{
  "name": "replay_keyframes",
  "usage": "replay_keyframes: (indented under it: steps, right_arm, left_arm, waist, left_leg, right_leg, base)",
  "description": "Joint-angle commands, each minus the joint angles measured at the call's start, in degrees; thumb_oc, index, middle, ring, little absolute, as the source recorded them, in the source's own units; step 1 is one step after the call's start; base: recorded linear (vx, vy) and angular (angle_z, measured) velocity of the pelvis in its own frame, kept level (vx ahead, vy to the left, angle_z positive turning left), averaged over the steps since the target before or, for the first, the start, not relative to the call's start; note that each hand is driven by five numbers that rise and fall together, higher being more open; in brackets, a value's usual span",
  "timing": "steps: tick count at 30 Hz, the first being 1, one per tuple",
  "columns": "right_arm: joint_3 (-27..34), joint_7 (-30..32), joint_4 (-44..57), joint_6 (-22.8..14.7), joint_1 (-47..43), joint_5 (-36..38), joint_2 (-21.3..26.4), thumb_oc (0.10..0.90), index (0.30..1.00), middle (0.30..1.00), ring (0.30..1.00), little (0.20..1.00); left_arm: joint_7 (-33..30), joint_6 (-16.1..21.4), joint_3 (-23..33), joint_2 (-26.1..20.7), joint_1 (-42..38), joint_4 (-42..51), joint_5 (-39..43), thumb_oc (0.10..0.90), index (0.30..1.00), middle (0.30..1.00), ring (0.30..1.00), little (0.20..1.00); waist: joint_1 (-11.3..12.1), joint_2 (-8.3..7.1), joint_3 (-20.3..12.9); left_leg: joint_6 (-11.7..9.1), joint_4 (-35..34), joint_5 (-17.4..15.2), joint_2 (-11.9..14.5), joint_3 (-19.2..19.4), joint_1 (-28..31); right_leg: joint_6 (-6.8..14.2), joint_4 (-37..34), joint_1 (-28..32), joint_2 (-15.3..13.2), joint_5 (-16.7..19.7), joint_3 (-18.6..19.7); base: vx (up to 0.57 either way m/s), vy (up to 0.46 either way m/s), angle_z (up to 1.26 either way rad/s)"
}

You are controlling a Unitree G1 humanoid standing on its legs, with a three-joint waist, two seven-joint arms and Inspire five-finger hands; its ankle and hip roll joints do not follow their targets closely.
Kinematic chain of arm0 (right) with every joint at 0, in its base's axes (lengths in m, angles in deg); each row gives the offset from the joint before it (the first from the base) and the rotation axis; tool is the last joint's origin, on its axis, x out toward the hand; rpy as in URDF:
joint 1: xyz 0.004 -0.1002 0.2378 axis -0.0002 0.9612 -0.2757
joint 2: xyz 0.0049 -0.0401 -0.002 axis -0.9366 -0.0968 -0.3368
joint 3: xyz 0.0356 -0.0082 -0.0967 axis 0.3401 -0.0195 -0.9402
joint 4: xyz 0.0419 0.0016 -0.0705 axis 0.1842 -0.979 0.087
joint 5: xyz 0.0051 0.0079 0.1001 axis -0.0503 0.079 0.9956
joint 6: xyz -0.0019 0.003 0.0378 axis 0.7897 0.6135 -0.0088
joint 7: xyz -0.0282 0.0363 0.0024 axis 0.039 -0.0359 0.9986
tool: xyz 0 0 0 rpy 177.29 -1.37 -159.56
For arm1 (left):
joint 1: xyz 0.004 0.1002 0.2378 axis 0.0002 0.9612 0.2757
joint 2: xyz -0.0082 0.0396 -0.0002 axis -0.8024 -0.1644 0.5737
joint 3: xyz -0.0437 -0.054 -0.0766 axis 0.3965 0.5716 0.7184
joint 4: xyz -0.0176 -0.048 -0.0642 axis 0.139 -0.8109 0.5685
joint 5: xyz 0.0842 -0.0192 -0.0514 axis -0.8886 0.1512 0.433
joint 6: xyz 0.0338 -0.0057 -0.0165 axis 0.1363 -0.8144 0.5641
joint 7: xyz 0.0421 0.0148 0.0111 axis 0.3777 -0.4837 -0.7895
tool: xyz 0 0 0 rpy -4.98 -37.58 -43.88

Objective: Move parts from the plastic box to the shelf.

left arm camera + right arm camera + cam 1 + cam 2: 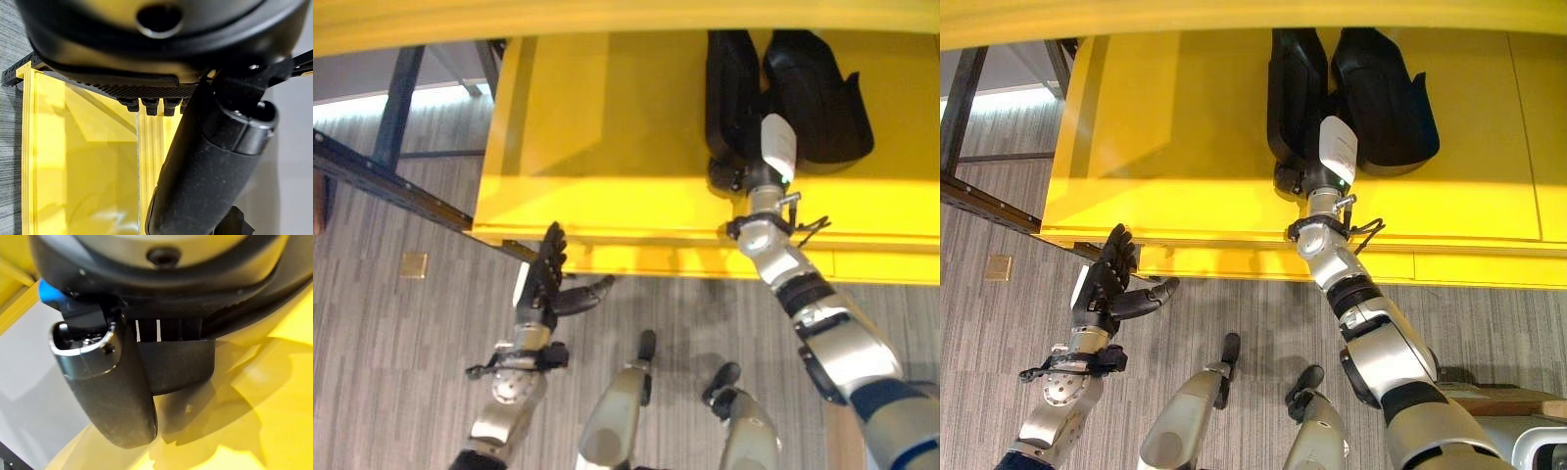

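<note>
Two black moulded parts lie side by side at the back of the yellow shelf (607, 127): a narrow one (729, 88) and a wider one (818, 93). My right hand (744, 176) reaches over the shelf's front edge and rests against the near end of the narrow part (1293, 88), its white-covered back lying between the two parts. In the right wrist view the thumb (112, 391) lies beside a black part (181, 367) above the yellow board. My left hand (546, 279) hangs open and holds nothing, below the shelf's front left edge, over the floor.
A second yellow board (607, 20) runs overhead across the top. A dark metal rail (382, 181) and a blue post (396, 108) stand to the left of the shelf. A small brass plate (413, 264) is set in the grey floor.
</note>
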Motion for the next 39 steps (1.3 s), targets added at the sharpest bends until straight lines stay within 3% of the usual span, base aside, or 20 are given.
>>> replay_keyframes:
  steps: [1,20,39]
  right_arm:
    - [2.3,1.8,-4.7,0.3,-1.8,4.3,2.0,0.400,0.300,0.300,0.300,0.300]
    - [4.4,2.9,-5.5,0.1,-2.5,6.9,3.4,0.400,0.300,0.300,0.300,0.300]
    - [5.0,3.6,-4.5,0.1,-3.1,7.3,3.7,0.400,0.300,0.300,0.300,0.300]
  left_arm:
    - [-0.6,4.4,0.4,-3.2,-1.7,7.1,-1.1,0.900,1.000,1.000,1.000,1.000]
    - [-0.9,4.1,0.2,-3.2,-2.5,7.2,-1.7,0.900,1.000,1.000,1.000,1.000]
    - [-2.1,4.1,0.7,-2.8,-2.6,7.4,-1.9,0.900,1.000,1.000,1.000,1.000]
  waist:
    - [0.4,0.34,0.1]
    - [-0.3,1.33,0.7]
    - [-1.3,1.37,0.8]
  left_leg:
    - [0.1,0.0,-3.8,2.4,4.5,3.7]
    - [0.3,0.0,-4.2,2.0,4.8,3.7]
    - [0.5,-0.1,-4.8,1.6,5.5,4.2]
  right_leg:
    - [6.0,-2.9,-2.4,-4.3,11.0,3.6]
    - [6.3,-2.5,-3.3,-4.5,11.3,4.6]
    - [6.6,-1.6,-3.9,-4.9,12.0,5.8]
  base:
    - [0.00,0.000,0.00]
    - [0.00,0.000,0.00]
    - [0.00,0.002,-0.01]
